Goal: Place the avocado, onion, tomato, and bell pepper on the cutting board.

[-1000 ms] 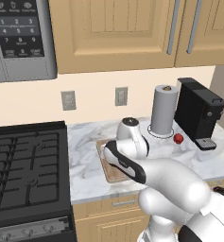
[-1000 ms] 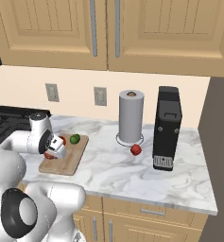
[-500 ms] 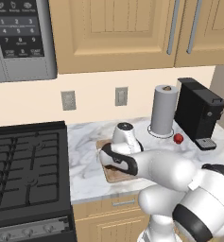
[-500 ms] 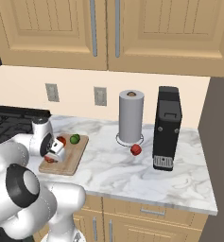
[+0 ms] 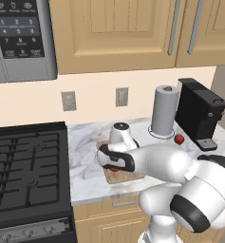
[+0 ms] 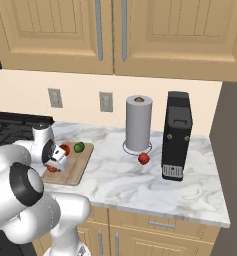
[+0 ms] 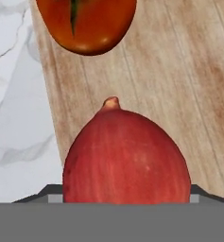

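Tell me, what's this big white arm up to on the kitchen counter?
It is gathering vegetables onto the cutting board. Its gripper is low over the board with a red onion right in front of it. The avocado and a red tomato already sit there. Another red vegetable waits by the paper towel roll.

1. The cutting board (image 6: 76,170) lies flat on the marble counter (image 6: 155,185), just right of the stove (image 6: 10,125).
2. The avocado (image 6: 79,147) rests on the board's far end, with a red tomato (image 6: 65,149) just beside it.
3. The gripper (image 6: 55,164) hangs low over the board's left part; a red item (image 6: 52,168) shows beneath it, and the finger position cannot be determined.
4. A paper towel roll (image 6: 139,123) stands upright near the wall.
5. A small red vegetable (image 6: 144,158) lies on the counter beside the roll's base.
6. A black coffee machine (image 6: 176,136) stands right of the roll.
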Robot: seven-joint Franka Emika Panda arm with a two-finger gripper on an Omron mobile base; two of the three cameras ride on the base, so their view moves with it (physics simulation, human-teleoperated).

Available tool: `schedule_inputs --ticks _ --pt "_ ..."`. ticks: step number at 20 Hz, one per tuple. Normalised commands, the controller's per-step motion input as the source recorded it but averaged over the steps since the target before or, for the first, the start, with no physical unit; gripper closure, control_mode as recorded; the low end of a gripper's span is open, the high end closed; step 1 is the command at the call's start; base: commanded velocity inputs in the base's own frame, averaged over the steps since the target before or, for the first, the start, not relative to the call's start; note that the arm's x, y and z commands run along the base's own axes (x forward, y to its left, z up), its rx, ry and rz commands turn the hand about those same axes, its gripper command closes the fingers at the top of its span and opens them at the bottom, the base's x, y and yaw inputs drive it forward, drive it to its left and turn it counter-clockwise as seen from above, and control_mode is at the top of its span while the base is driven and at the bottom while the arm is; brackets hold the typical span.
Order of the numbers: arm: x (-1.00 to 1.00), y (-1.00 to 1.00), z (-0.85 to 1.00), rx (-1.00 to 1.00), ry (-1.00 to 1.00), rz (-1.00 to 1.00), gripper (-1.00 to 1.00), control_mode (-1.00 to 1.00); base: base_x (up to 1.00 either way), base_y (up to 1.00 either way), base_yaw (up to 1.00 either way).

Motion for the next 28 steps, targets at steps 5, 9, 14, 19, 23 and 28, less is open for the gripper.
schedule_inputs --ticks 5,9,14,19,23,28 --pt "-0.08 -0.08 -0.04 0.03 0.00 0.00 -1.00 -1.00 0.00 0.00 0.00" --pt "-0.11 -0.15 0.00 0.03 -0.01 0.00 -1.00 -1.00 0.00 0.00 0.00" --pt "-0.09 -0.07 0.00 0.01 -0.05 0.00 -1.00 -1.00 0.00 0.00 0.00" --pt "-0.17 0.00 0.21 0.00 -0.12 0.00 -1.00 -1.00 0.00 0.00 0.00" --pt "-0.21 0.00 0.46 0.00 -0.13 0.00 -1.00 -1.00 0.00 0.00 0.00" --pt "-0.32 -0.02 0.56 0.00 -0.14 0.00 -1.00 -1.00 0.00 0.00 0.00"
